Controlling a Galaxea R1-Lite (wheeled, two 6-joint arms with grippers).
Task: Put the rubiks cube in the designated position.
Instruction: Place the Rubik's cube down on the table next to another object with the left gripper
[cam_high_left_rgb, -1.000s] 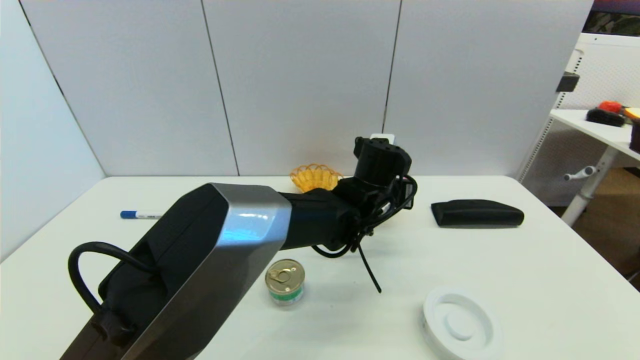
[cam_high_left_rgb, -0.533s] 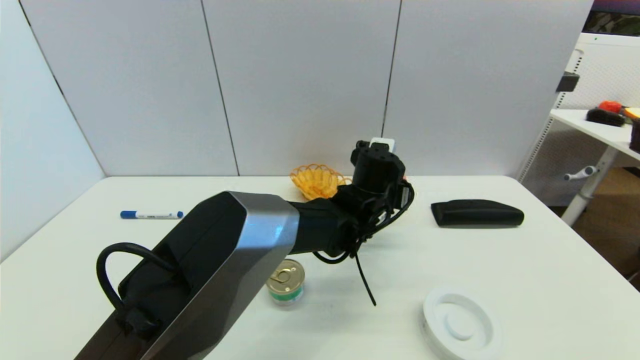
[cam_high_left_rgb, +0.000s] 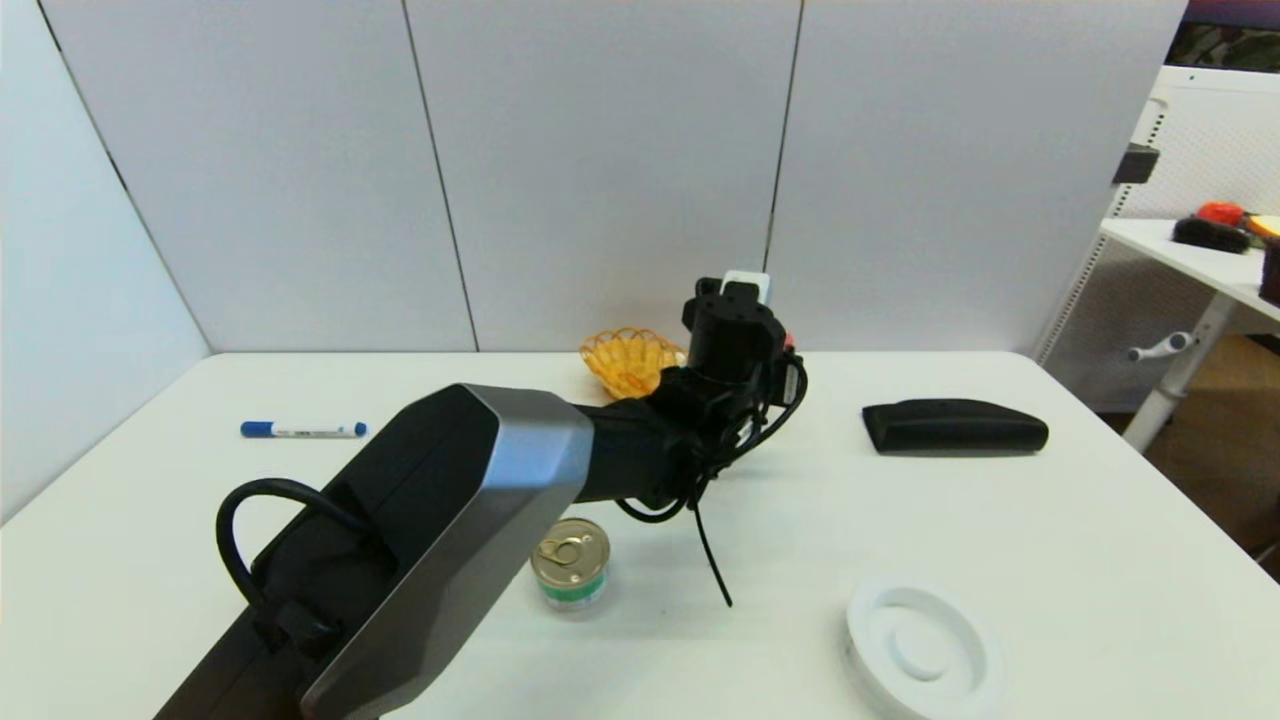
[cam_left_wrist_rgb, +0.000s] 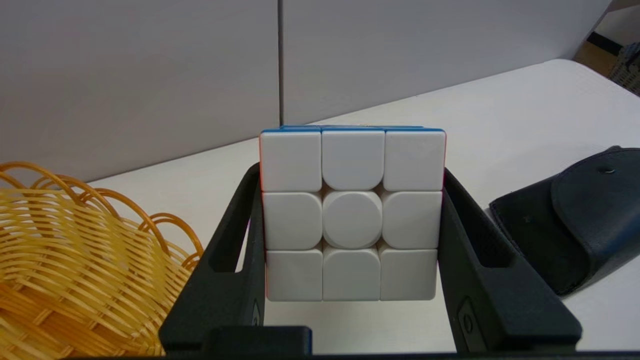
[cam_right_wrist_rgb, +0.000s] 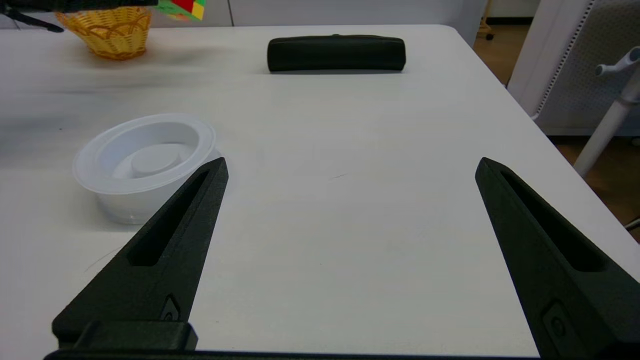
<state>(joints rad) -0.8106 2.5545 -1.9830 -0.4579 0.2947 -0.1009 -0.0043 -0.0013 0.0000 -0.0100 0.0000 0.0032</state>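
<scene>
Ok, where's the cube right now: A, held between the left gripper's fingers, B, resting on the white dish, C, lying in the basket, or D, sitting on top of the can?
A: the left gripper has a finger pressed on each side of the cube, held off the table.

From the head we look forward and down over the whole surface (cam_high_left_rgb: 1000, 560). Our left wrist camera sits close behind its tool (cam_left_wrist_rgb: 352, 235), facing the far edge. Our right wrist camera looks low across the surface toward the far edge. All three share the yellow basket (cam_high_left_rgb: 630, 362) and black case (cam_high_left_rgb: 955, 427).
</scene>
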